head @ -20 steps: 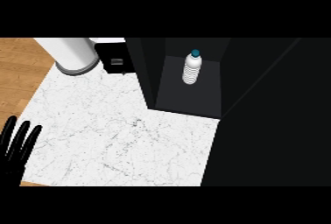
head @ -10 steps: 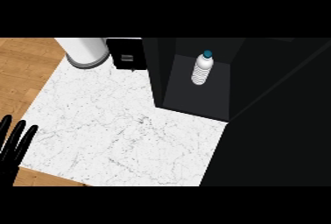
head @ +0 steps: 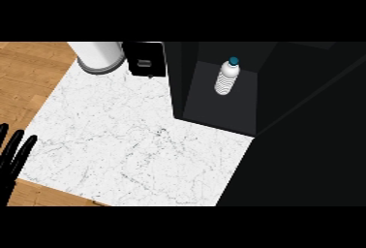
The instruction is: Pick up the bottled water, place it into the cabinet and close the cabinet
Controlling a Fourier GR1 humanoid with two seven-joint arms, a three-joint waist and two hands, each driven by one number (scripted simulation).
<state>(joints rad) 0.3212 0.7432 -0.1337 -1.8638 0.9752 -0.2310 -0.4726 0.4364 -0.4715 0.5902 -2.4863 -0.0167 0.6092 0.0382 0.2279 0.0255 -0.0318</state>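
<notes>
1. Bottled water (head: pixel 227 77) stands upright on the dark shelf of the cabinet (head: pixel 214 109), near the shelf's middle, blue cap up, nothing touching it.
2. Judging from that, picking up and placing look done; the cabinet's front is open toward the marble counter (head: pixel 136 140), so closing is what remains.
3. Which dark panel is the door I cannot tell for certain; the large black slab filling the right side may be it, swung outward.
4. Left hand (head: pixel 13 157) shows at the counter's left edge, near the front left corner, fingers straight and pointing up, released and holding nothing. It looks like a resting pose rather than a reach.
5. Right hand does not show anywhere in the head view, so its state is unknown.
6. White cylindrical vessel (head: pixel 99 55) sits at the counter's back left corner, with a small black appliance (head: pixel 145 60) just beside it, between it and the cabinet wall; both are well apart from the bottle.
</notes>
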